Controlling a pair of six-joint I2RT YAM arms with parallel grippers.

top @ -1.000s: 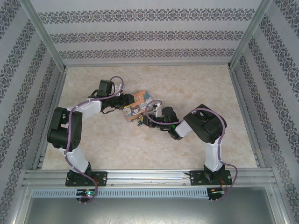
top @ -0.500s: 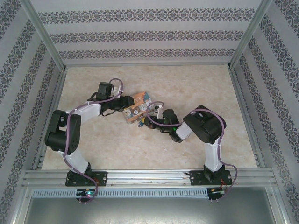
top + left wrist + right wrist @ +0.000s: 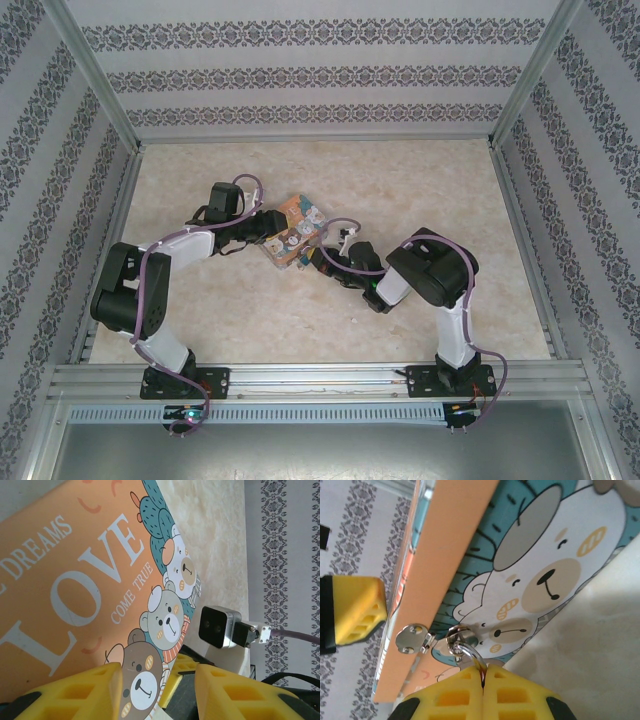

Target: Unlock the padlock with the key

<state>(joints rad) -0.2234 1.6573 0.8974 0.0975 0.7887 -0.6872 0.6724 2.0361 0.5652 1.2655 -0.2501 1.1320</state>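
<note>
The LOVE box (image 3: 75,580) is straddled by the left gripper (image 3: 157,680), grip unclear. Its silver loop (image 3: 469,651) is pinched in the clenched right gripper (image 3: 482,676).

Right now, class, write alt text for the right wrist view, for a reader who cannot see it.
The right gripper, its yellow fingertips shut, pinches a silver loop hanging from the metal clasp on the orange edge of a cartoon-printed box. A pale marbled table lies beside it, lower right.

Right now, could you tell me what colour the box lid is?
Box lid: orange with white lettering, clearest in the left wrist view.
</note>
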